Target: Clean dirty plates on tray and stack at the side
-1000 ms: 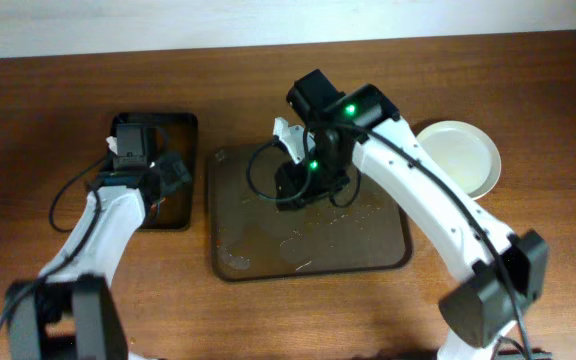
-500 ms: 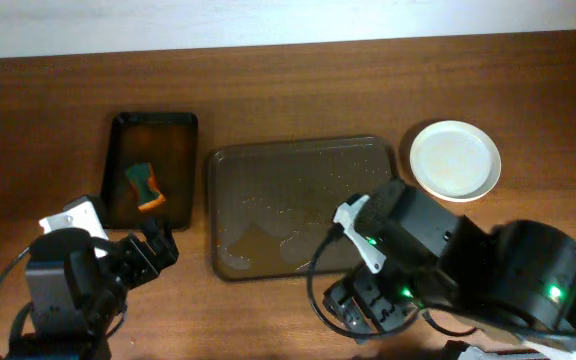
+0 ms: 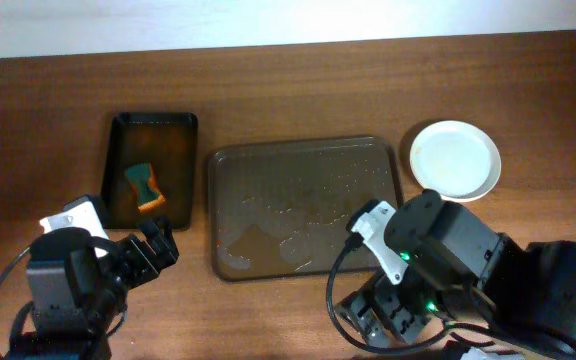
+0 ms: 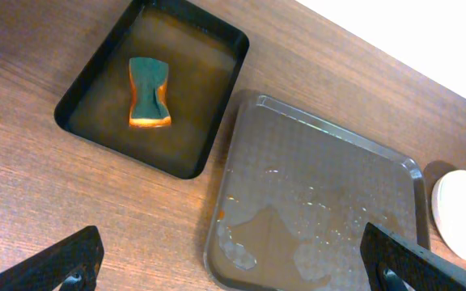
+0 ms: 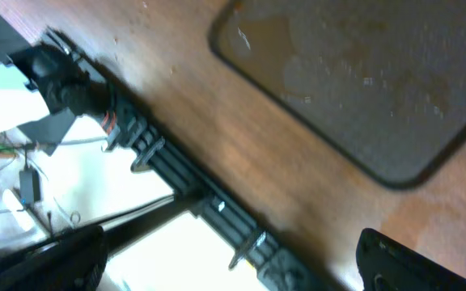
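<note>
Two arms: both sit pulled back at the near edge of the tabletop (image 3: 48, 120). A second ago the right arm (image 3: 448, 250) was stretched out over the tray (image 3: 308, 170) and the left arm (image 3: 68, 285) was reaching over the black tray (image 3: 183, 125).
Last half second: both were already back by then; since, the right arm has drifted a touch to the right and the left arm hasn't budged.
Newly in view: the sponge (image 3: 146, 185), green with an orange underside, lies inside the black tray, which the left arm was covering a second ago.
Jaws, left gripper (image 4: 231, 259): wide apart, nothing between them, and the wrist camera looks down on both trays.
Jaws, right gripper (image 5: 229, 250): spread wide as well and empty, over the near edge of the tabletop by the tray's corner.
Tray, looks: dark brown-grey, wet, with pale puddles and droplets across its near half and a tiny orange-red speck at its left rim; no plates on it.
Plates (image 3: 455, 160): off the tray, on the tabletop just beside its far right corner. They read as one clean white round from above, and I can't tell how many are stacked.
</note>
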Robot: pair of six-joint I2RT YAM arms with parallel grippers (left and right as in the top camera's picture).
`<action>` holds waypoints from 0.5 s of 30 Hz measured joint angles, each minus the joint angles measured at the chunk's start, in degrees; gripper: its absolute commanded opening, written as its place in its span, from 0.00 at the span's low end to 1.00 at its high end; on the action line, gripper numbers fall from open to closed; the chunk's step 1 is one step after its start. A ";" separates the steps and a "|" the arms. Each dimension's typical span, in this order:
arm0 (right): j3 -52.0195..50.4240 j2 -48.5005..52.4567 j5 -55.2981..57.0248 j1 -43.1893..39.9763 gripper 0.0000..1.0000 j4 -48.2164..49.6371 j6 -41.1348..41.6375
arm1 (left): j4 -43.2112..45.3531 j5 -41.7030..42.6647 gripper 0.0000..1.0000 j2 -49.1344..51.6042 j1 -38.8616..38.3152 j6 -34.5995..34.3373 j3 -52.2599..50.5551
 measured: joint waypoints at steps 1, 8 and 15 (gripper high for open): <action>-1.68 -0.52 0.07 -0.59 0.98 1.25 -0.63 | -0.02 0.00 1.00 0.00 0.00 0.00 0.00; -36.96 -24.79 -7.45 -18.14 0.98 39.52 -17.35 | -0.09 0.00 1.00 0.00 0.00 0.00 0.02; -77.68 -56.41 -19.10 -35.36 0.98 73.31 -24.02 | -0.07 0.00 1.00 0.00 0.00 0.00 -0.02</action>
